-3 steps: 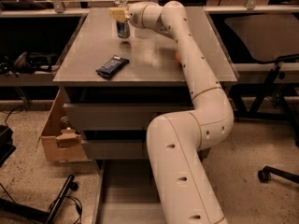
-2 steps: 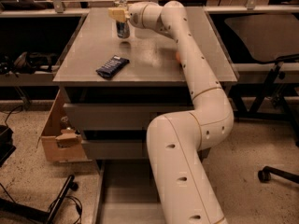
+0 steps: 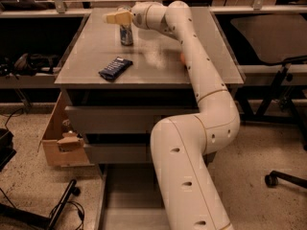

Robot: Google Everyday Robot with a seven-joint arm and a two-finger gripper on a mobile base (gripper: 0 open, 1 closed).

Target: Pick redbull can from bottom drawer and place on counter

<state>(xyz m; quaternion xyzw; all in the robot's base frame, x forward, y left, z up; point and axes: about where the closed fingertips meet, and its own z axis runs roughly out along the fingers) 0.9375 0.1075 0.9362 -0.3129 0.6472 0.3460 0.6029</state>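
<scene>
Now, can (image 3: 126,34): upright on counter (image 3: 163,66), far left
Gripper (image 3: 117,17): at can's top
Grip: open
Drawer (image 3: 127,193): pulled out below
Packet (image 3: 115,68): flat, front left

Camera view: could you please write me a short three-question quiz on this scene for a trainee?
1. True or false: the gripper is at the top of the can, over the far end of the counter.
2. What lies flat near the counter's front left? A) a mug B) a dark packet C) a bowl
3. Fill in: the bottom drawer is pulled ____.

Key: 1 true; 2 B; 3 open.
</scene>
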